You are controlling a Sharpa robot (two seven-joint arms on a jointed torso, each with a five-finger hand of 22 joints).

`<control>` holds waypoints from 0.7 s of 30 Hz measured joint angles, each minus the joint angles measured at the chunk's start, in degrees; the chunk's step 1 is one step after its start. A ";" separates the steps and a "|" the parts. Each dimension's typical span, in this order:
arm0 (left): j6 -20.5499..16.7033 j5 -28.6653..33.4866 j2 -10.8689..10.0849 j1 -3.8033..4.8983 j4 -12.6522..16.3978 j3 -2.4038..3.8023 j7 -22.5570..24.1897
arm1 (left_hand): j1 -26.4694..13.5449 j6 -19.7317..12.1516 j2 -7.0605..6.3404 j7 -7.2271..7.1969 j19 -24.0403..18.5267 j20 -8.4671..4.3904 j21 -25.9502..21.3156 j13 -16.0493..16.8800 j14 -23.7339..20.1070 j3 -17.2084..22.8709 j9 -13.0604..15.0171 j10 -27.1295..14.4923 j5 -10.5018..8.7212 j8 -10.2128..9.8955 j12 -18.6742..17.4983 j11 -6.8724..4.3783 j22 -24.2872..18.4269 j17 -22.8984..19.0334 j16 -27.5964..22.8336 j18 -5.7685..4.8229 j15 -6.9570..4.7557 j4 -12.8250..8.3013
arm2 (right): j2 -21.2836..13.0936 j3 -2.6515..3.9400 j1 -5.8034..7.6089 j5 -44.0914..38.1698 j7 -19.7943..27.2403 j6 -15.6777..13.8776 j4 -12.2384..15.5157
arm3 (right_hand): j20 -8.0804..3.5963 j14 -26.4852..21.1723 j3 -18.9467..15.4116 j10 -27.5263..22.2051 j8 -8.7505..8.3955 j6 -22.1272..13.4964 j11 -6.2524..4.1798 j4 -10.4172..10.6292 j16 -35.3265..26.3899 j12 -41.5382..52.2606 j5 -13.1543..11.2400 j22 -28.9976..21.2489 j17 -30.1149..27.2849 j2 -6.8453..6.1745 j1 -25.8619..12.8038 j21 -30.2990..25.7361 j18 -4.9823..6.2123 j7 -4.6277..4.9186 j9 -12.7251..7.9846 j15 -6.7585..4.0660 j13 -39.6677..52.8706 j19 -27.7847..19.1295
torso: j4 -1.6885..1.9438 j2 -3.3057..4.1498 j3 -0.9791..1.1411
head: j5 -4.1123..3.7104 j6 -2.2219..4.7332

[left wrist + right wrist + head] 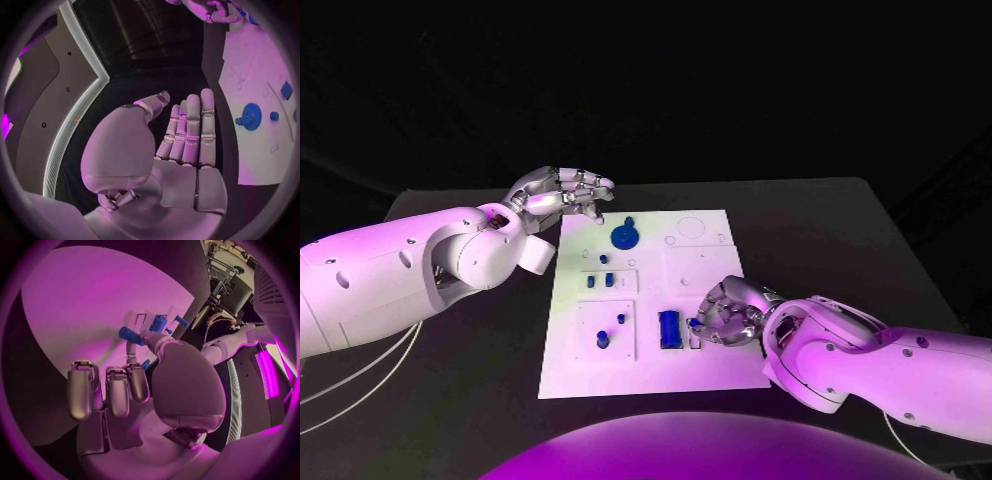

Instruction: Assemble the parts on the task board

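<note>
The white task board (pixel 646 372) lies mid-table with blue parts on it: a round knob (pixel 626 236) at the far end, small pieces (pixel 606 281) in the middle, and a long block (pixel 671 328) near my right hand. My left hand (pixel 563 192) hovers beside the board's far left corner, fingers straight and holding nothing (pixel 187 135); the knob (pixel 250 116) lies off to its side. My right hand (pixel 733 312) sits over the board's near right area. It pinches a small blue peg (pixel 130 334) between thumb and a finger, well above the board (pixel 94 300).
Black table (pixel 459 380) surrounds the board on all sides. Round and square recesses (pixel 689 232) mark the board's far right part. My left forearm (pixel 430 265) lies along the table's left side, my right forearm (pixel 877 365) along the near right.
</note>
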 measured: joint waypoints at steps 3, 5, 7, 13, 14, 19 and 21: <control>0.01 -0.01 -0.01 0.00 0.00 0.00 -0.01 | 0.00 0.00 0.00 0.00 0.00 0.00 0.00 0.00 0.00 0.00 0.00 0.00 0.00 0.00 0.00 0.00 0.00 0.00 0.00 0.00 0.00 0.00 | 0.32 0.09 -0.04 -0.18 -0.16 0.03 -0.43 | 0.00 0.00 -0.32 0.00 0.47 0.07 0.00 0.31 0.22 0.00 -0.02 0.00 0.00 -0.07 -0.69 0.18 0.00 0.06 0.43 0.00 0.00 0.00 | -0.01 0.00 0.00 | 0.01 0.00; 0.02 -0.01 -0.02 0.00 0.00 0.00 -0.01 | 0.00 0.00 0.00 0.00 0.00 0.00 0.00 0.00 0.00 0.00 0.00 0.00 0.00 0.00 0.00 0.00 0.00 0.00 0.00 0.00 0.00 0.00 | 0.46 0.12 -0.05 -0.30 -0.25 0.09 -0.71 | -0.21 -0.13 -0.32 0.00 0.47 0.32 0.00 0.31 0.22 0.00 -0.06 0.00 0.00 0.09 -1.00 0.18 0.00 0.29 0.43 -0.13 0.00 -0.21 | -0.01 0.00 0.00 | 0.03 0.00; 0.02 -0.01 -0.05 0.00 0.03 0.00 -0.02 | 0.00 0.00 0.00 0.00 0.00 0.00 0.00 0.00 0.00 0.00 0.00 0.00 0.00 0.00 0.00 0.00 0.00 0.00 0.00 0.00 0.00 0.00 | 0.63 0.08 -0.20 -0.42 -0.42 0.40 -1.12 | -0.21 -0.21 -0.56 -0.11 0.45 0.35 -0.11 0.54 0.22 0.00 -0.10 -0.01 0.00 0.39 -1.59 0.18 0.00 0.32 -0.09 -0.21 0.00 -0.21 | -0.01 0.02 0.01 | 0.07 0.00; 0.11 -0.02 -0.17 0.00 0.28 0.00 -0.09 | 0.00 0.00 0.00 0.00 0.00 0.00 -0.22 0.00 0.00 0.00 0.00 0.00 0.00 0.00 0.27 0.00 0.00 0.00 0.00 0.00 0.00 0.00 | 0.96 0.23 -0.25 -0.90 -0.52 1.46 -1.55 | -0.42 0.00 -0.80 -0.12 1.34 0.47 -0.12 0.76 0.22 0.37 -0.10 -0.01 -0.01 0.47 -2.43 0.67 0.00 0.42 0.77 -0.42 -0.01 0.00 | -0.01 0.03 0.00 | 0.09 0.00; 0.15 -0.04 -0.17 0.00 0.36 0.00 -0.11 | 0.00 0.00 0.00 0.00 0.00 0.00 -0.22 0.00 0.00 0.00 0.00 0.00 0.00 0.00 0.27 0.00 0.00 0.00 0.00 0.00 0.00 0.00 | 1.02 0.25 -0.25 -0.98 -0.52 1.66 -1.60 | -0.42 0.00 -0.95 -0.12 1.56 0.57 -0.12 0.64 0.22 0.60 -0.11 -0.01 -0.01 0.42 -2.59 0.67 0.00 0.53 0.97 -0.42 -0.01 0.00 | -0.01 0.03 0.00 | 0.09 0.00; 0.43 -0.29 -0.13 0.00 0.66 0.00 -0.25 | 0.00 0.00 0.00 0.00 0.00 0.00 -0.22 0.00 0.00 0.00 0.00 0.00 0.00 0.00 0.27 0.00 0.00 0.00 0.00 0.00 0.00 0.00 | 1.39 0.31 -0.30 -1.40 -0.53 2.67 -2.03 | -0.42 -0.19 -1.11 -0.12 2.03 0.73 -0.12 0.80 0.22 0.60 -0.11 -0.01 -0.01 0.38 -3.25 0.66 0.00 0.58 1.08 -0.62 -0.01 0.00 | -0.02 0.01 0.01 | 0.09 0.00; 0.52 -0.43 -0.12 0.00 0.67 0.00 -0.30 | 0.00 0.00 0.00 0.00 0.00 0.00 -0.22 0.00 0.00 0.00 0.00 0.00 0.00 0.00 0.27 0.00 0.00 0.00 0.00 0.00 0.00 0.00 | 1.54 0.32 -0.32 -1.53 -0.56 3.07 -2.18 | -0.58 -0.20 -1.26 -0.12 2.31 0.91 -0.12 0.95 0.22 0.60 -0.11 -0.02 -0.01 0.38 -3.25 0.66 0.00 0.59 1.09 -0.62 -0.01 -0.15 | -0.03 0.00 0.01 | 0.05 0.00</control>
